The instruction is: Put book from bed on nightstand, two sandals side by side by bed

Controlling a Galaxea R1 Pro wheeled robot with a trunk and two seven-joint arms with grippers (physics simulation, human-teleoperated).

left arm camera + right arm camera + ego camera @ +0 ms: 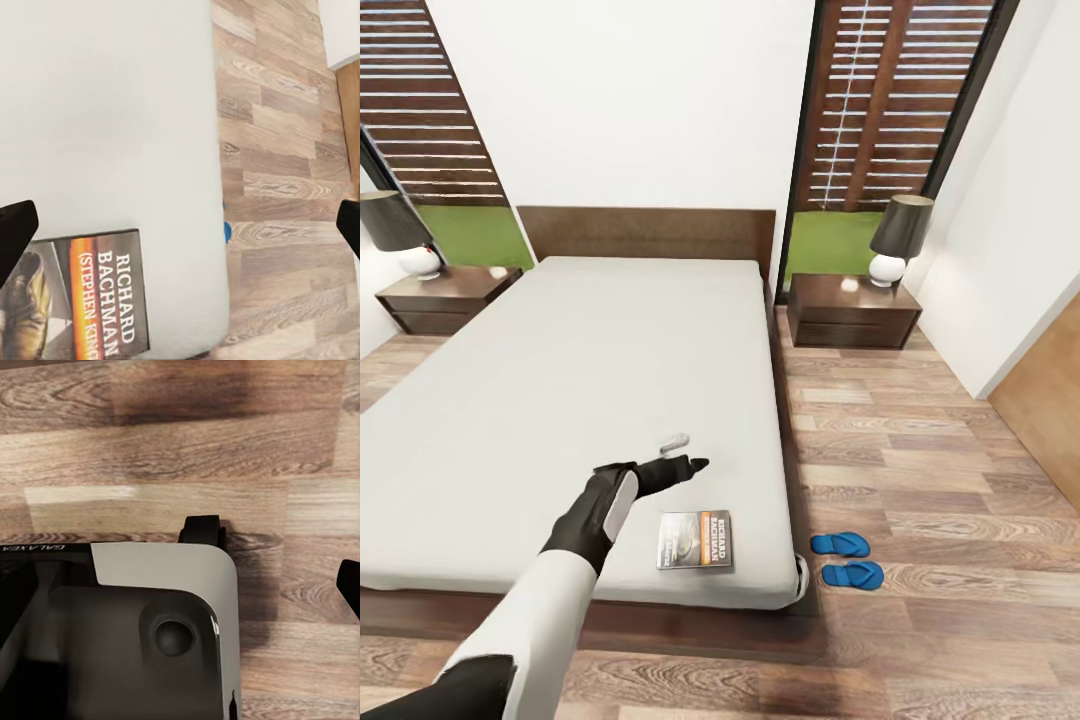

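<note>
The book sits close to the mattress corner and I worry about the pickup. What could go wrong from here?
1. The book lies flat near the bed's foot edge; a push from the open left gripper could slide it off.
2. The two sandals lie on the floor just beyond that corner, so a fallen book might land by them.

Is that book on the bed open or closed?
Closed. The book lies flat on the bed near its corner, front cover up, lettering readable.

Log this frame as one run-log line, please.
left pincer: open, above mattress beside book | book: flat on bed near foot corner, ungrasped | sandals: side by side on floor beside bed
</note>
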